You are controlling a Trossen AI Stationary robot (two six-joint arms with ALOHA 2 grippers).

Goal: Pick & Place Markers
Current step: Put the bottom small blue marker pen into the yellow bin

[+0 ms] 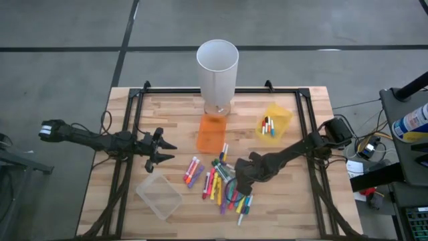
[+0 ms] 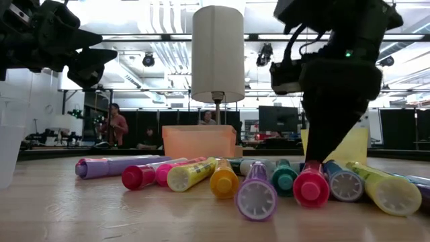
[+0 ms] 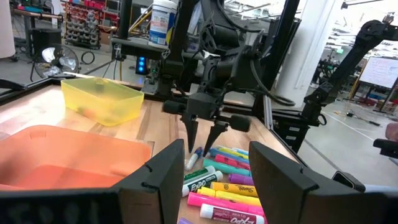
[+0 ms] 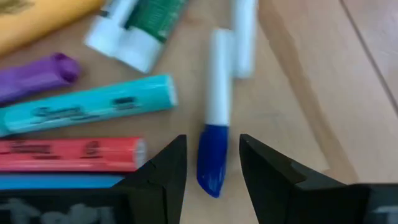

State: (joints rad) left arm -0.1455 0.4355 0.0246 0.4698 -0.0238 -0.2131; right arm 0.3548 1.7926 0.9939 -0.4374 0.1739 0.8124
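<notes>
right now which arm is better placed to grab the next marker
Right. The right gripper hangs over the marker pile, open fingers straddling the blue-capped white marker. The left gripper hovers open beside the pile, nearer the clear bin.

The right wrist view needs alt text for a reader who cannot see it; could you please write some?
The right claw, its dark fingers open, straddles the blue cap of a white-barrelled marker lying on the wooden table. Beside it lie teal, red and purple markers.
</notes>
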